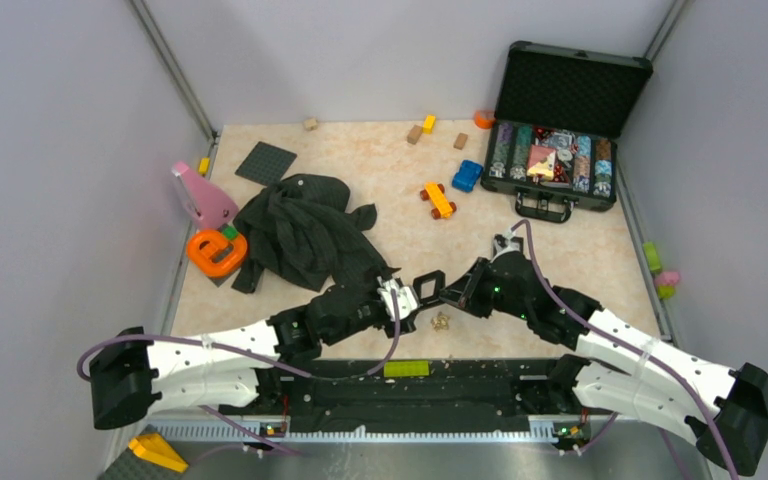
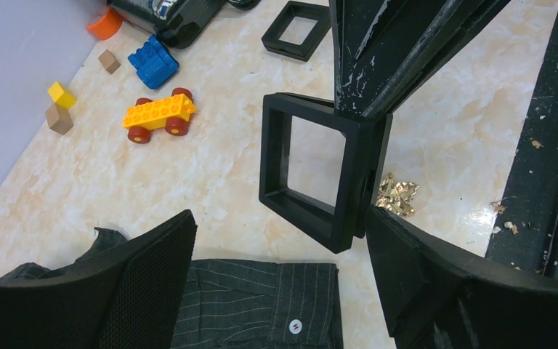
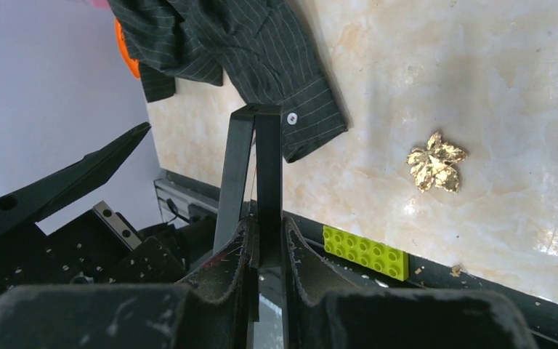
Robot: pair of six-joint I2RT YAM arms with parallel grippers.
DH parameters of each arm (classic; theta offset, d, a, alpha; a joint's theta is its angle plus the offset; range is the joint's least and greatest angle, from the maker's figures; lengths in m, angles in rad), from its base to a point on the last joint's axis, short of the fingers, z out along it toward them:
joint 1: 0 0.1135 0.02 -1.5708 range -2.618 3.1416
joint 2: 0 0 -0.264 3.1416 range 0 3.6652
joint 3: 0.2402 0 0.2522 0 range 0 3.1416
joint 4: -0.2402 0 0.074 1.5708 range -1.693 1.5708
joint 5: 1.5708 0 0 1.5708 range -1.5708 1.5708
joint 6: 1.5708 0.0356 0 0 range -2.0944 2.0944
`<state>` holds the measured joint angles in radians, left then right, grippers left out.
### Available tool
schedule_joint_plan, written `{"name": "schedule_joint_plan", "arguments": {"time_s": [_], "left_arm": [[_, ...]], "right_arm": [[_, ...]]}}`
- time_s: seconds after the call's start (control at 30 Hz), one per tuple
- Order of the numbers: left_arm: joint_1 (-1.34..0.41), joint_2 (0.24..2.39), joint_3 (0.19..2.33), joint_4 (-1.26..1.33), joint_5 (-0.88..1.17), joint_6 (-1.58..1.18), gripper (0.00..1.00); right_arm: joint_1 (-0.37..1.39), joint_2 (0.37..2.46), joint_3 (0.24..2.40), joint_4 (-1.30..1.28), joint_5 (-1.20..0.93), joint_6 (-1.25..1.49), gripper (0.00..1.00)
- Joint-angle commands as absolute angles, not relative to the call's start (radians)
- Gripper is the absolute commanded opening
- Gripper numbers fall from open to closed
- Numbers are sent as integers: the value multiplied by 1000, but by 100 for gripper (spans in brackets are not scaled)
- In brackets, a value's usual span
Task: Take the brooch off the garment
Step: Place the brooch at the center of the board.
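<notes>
The garment (image 1: 305, 232) is a dark pinstriped shirt heaped at the left; one cuff with a white button reaches toward the middle (image 2: 276, 305) (image 3: 290, 109). The brooch (image 1: 441, 321), a gold leaf-shaped ornament, lies on the bare table apart from the shirt (image 2: 396, 196) (image 3: 436, 161). My left gripper (image 1: 400, 300) (image 2: 280, 243) is open and empty, its fingers near the frame in my right gripper. My right gripper (image 1: 450, 292) (image 3: 267, 225) is shut on a black square frame box (image 1: 430, 285) (image 2: 320, 171) (image 3: 258, 167) and holds it just left of the brooch.
An open case of poker chips (image 1: 560, 150) stands at the back right. A yellow toy car (image 1: 438, 200), a blue brick (image 1: 467, 176), small wooden blocks, a grey baseplate (image 1: 265, 162) and orange and pink toys (image 1: 217, 250) lie about. A green brick (image 1: 406, 368) sits on the front rail. A second black frame (image 2: 296, 29) lies further back.
</notes>
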<state>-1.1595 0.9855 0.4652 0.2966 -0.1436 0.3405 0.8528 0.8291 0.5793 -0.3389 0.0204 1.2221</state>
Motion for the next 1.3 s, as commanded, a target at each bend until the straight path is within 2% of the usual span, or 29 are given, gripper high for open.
{"name": "schedule_joint_plan", "arguments": {"time_s": [0.0, 0.2, 0.53, 1.07, 1.1, 1.2, 1.27], "left_arm": [[-1163, 1014, 464, 374, -146, 373, 89], [-1163, 1047, 475, 368, -144, 391, 87], [-1163, 1025, 481, 341, -172, 421, 67], [-1163, 1011, 484, 314, -182, 421, 67], [-1163, 1013, 484, 314, -189, 423, 64], [-1163, 1008, 485, 314, -194, 425, 44], [-1163, 1002, 488, 313, -192, 423, 41]], "right_arm": [[841, 815, 595, -291, -21, 1251, 0], [840, 807, 580, -269, -26, 1264, 0], [836, 802, 570, -283, -25, 1250, 0], [835, 802, 571, -302, -14, 1238, 0], [835, 801, 572, -303, -16, 1236, 0], [835, 803, 572, -309, -19, 1233, 0], [835, 802, 571, -315, -15, 1230, 0]]}}
